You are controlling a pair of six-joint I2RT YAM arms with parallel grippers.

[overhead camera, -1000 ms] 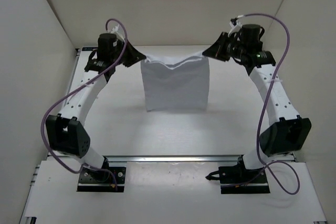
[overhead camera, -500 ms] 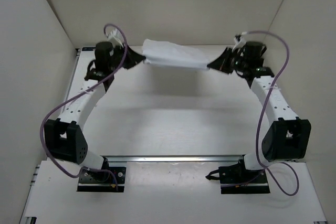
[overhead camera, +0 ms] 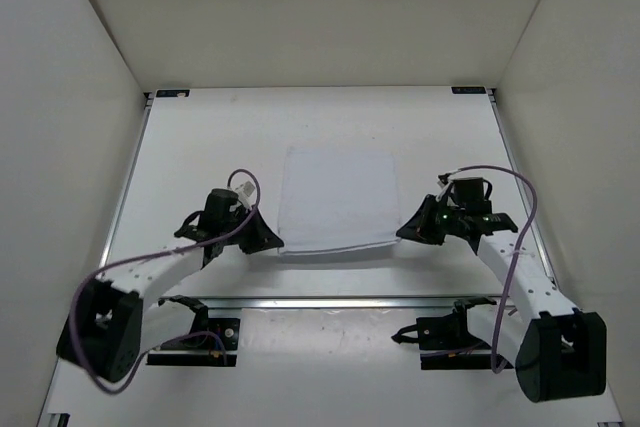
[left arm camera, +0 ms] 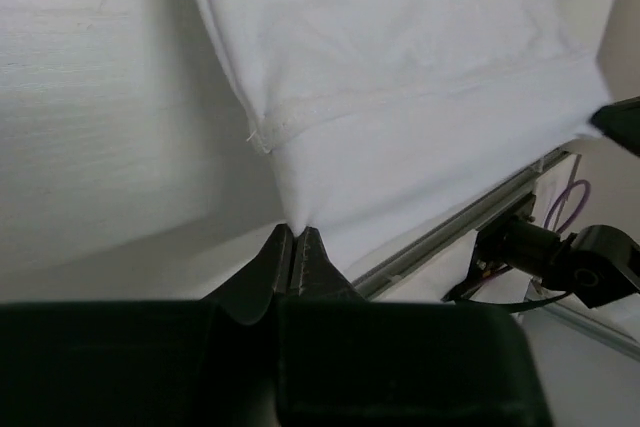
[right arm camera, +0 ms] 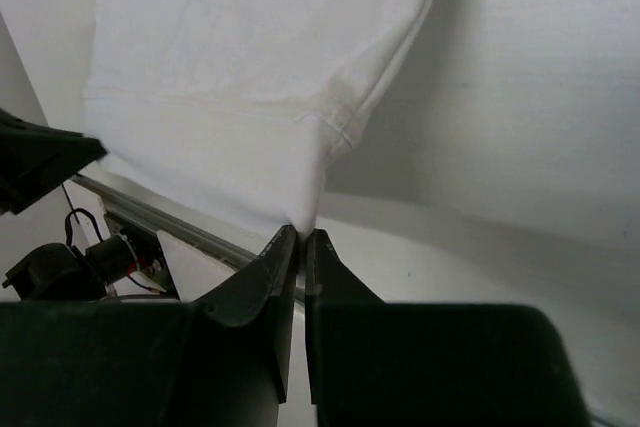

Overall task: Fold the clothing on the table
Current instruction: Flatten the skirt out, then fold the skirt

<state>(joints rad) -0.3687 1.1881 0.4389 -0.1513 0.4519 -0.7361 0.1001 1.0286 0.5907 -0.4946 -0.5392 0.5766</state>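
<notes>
Nearest, past the rail (overhead camera: 330, 300) at the counter's front edge, both arms reach low toward the cloth's (overhead camera: 335, 192) near corners. The left pincer (left arm camera: 297, 243) is closed tight, its tips pinching the near left corner, which is drawn to a small peak between them. The right pincer (right arm camera: 302, 243) is closed the same way on the near right corner. Neither holds anything else.

The cloth lies mid-counter between the two arms, spread roughly square and mostly flat, with its near edge raised a little where it is pinched. A stitched hem (left arm camera: 420, 87) runs across it just beyond the grips. In both wrist views more fabric shows below that hem, so it looks like more than one layer there, though I cannot tell how many.

It should handle as light, thin and limp. It will sag between two holds, crease wherever it is bent, and slide easily over the smooth counter (overhead camera: 200, 157). Nothing about it is fragile. Corners and the hem are the sensible places to grip, since the stitching gives the tips something thicker to bite. A single pinch at mid-edge would probably bunch it.

Farther on the counter is bare white, with black marks (overhead camera: 172, 93) at its far corners and plain walls (overhead camera: 300, 17) behind. No brand, label or writing can be read anywhere.
</notes>
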